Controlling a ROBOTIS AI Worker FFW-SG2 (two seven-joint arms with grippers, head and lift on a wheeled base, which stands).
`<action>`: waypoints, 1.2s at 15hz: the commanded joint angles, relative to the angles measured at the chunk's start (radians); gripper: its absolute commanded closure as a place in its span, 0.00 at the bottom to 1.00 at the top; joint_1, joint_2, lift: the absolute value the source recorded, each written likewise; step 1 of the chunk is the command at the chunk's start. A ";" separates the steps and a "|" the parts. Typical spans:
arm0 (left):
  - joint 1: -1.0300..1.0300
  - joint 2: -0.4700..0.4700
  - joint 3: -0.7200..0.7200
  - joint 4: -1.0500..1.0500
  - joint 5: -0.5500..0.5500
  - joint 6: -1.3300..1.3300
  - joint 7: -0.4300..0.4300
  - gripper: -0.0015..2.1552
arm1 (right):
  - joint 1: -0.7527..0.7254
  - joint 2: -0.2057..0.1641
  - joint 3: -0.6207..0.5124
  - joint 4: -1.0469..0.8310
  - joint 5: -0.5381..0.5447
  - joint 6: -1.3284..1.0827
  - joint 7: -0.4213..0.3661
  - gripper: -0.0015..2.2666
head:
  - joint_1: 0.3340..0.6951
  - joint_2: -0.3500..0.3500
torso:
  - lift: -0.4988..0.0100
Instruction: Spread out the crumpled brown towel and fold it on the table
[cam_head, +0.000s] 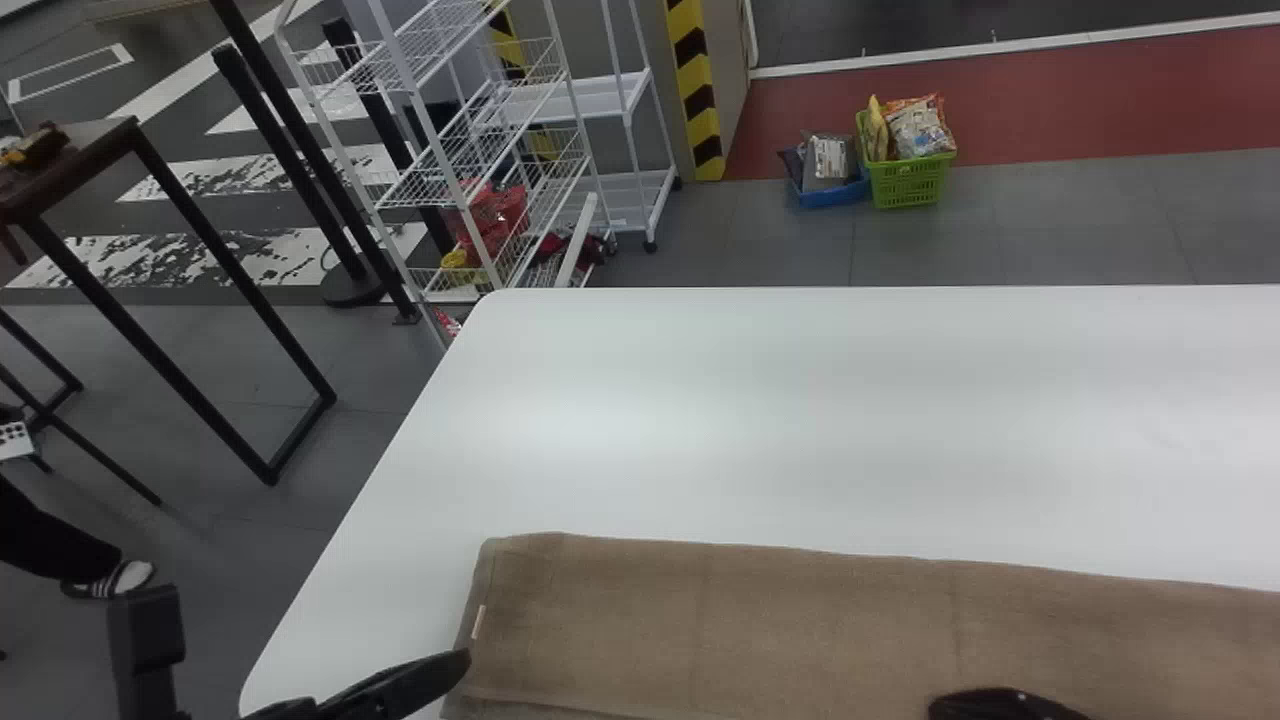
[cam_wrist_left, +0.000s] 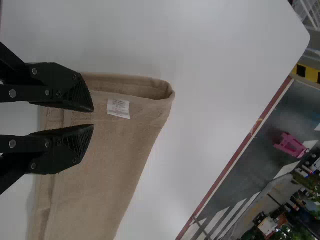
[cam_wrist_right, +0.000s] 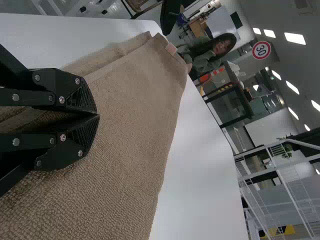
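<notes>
The brown towel (cam_head: 740, 620) lies spread as a long flat band along the table's near side, with layered edges and a small white label near its left end. At that left end is my left gripper (cam_head: 410, 685); in the left wrist view this gripper (cam_wrist_left: 93, 118) is open by a narrow gap, above the towel (cam_wrist_left: 115, 145) beside the label (cam_wrist_left: 118, 108). Farther right, my right gripper (cam_head: 1000, 705) is over the towel at the bottom edge. The right wrist view has this gripper (cam_wrist_right: 98, 115) with its tips together, above the towel (cam_wrist_right: 135, 115).
The white table (cam_head: 800, 420) extends beyond the towel, its left edge slanting toward me. Past it stand a white wire rack (cam_head: 450, 150) and a green basket (cam_head: 910, 180) on the floor. A dark-framed table (cam_head: 200, 250) is off to the left.
</notes>
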 joint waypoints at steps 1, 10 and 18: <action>0.001 -0.004 0.000 0.014 -0.022 -0.058 0.015 0.15 | 0.000 0.000 -0.001 0.003 -0.004 0.000 0.002 0.43 | 1.00 1.00 | 0.73; 0.005 -0.004 -0.035 0.055 -0.056 -0.089 -0.020 0.15 | -0.005 0.000 -0.002 0.008 -0.005 0.009 0.002 0.43 | 1.00 1.00 | 0.73; 0.005 -0.004 -0.069 0.066 -0.085 -0.107 -0.019 0.50 | -0.006 0.000 -0.014 0.009 -0.011 0.015 0.007 0.43 | 1.00 1.00 | 0.73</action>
